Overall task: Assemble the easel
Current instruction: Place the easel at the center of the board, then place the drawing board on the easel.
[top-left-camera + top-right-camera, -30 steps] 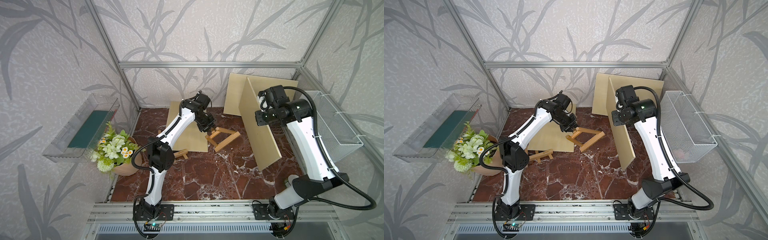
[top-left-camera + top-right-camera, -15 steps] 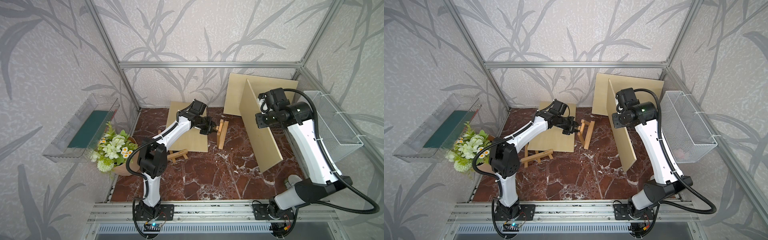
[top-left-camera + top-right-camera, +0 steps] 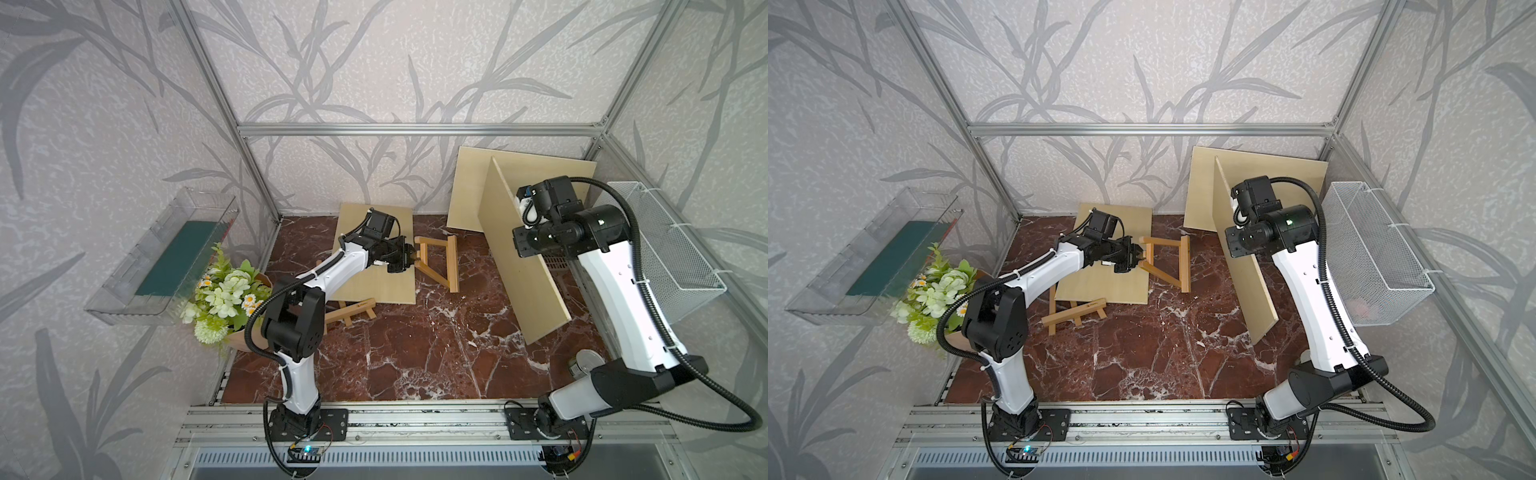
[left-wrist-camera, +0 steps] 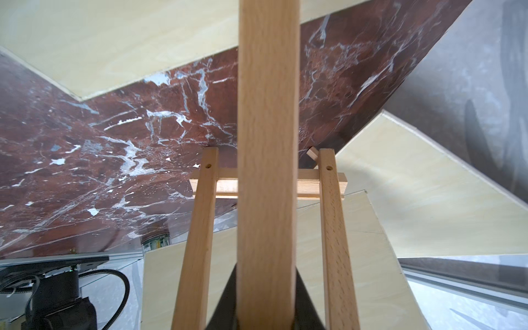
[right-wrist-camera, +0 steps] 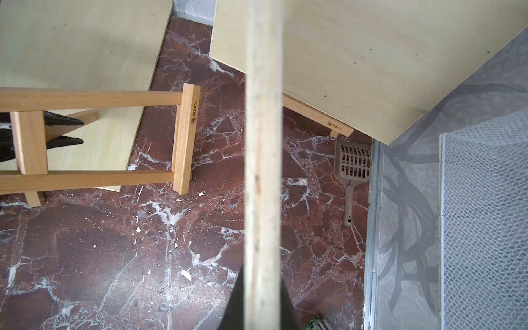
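My left gripper (image 3: pixel 409 256) is shut on the wide back bar (image 4: pixel 265 143) of a small wooden easel (image 3: pixel 438 262), holding it just above the marble floor next to a flat board (image 3: pixel 374 286). In the left wrist view its two thin legs (image 4: pixel 337 243) and cross ledge (image 4: pixel 225 185) stretch away from the jaws. My right gripper (image 5: pixel 263 297) is shut on the top edge of a plywood board (image 3: pixel 528 282), which stands upright on its lower edge at the right. Both top views show the easel (image 3: pixel 1167 262) and the upright board (image 3: pixel 1246 286).
The flat board rests on a second easel (image 3: pixel 353 311). A third easel (image 5: pixel 323 117) props a board (image 3: pixel 540 178) against the back wall. A flower pot (image 3: pixel 224 291) and clear tray (image 3: pixel 166 257) stand left. A wire basket (image 3: pixel 660 249), scoop (image 5: pixel 353 168) and tin (image 3: pixel 586 361) are right.
My left arm has turned the easel over in its grip: it went edge-on and now faces up with its legs spread toward the right. The right arm and its board have barely moved.
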Controlling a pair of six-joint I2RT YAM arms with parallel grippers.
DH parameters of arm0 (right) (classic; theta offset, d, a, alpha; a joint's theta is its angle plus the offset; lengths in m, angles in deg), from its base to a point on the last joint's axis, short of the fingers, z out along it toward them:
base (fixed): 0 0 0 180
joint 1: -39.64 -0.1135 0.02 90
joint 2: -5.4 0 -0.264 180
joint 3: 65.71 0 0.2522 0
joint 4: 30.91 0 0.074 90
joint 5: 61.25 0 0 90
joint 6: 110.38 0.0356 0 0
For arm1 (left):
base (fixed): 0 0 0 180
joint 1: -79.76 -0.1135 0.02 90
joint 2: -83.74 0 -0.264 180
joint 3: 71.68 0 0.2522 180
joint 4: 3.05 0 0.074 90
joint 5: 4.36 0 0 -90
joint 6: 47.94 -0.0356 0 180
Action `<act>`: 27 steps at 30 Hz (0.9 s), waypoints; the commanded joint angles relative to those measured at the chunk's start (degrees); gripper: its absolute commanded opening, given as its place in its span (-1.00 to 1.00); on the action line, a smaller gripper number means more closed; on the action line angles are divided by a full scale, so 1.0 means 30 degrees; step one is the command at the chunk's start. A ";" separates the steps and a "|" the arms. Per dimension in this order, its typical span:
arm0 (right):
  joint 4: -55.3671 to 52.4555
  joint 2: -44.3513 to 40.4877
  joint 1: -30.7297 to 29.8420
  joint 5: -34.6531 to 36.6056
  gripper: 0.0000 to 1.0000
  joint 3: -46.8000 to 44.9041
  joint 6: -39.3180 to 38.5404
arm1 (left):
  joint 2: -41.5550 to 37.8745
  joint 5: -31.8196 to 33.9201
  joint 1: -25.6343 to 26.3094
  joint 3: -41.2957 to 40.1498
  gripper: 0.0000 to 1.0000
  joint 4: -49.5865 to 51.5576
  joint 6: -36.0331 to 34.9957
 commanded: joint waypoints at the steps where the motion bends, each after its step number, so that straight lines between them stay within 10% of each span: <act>1: 0.2559 -0.1183 -0.0623 -0.0817 -1.00 0.1164 -0.0397 | 0.0048 0.2142 -0.0250 -0.0542 -1.00 0.3067 0.1398; 13: 0.3099 -0.0268 -0.3450 -0.1250 -1.00 0.3485 0.1414 | 0.0853 0.2230 -0.0280 0.0096 -0.52 0.2760 0.1648; 22: 0.3211 0.2465 -0.4317 -0.1405 -1.00 0.5025 0.3115 | 0.1078 0.1997 -0.0279 0.0440 0.57 0.1821 0.1631; 27: 0.2267 0.4668 -0.4794 -0.0425 -1.00 0.7474 0.3057 | 0.1192 0.1719 -0.0286 0.0699 0.81 0.1825 0.0922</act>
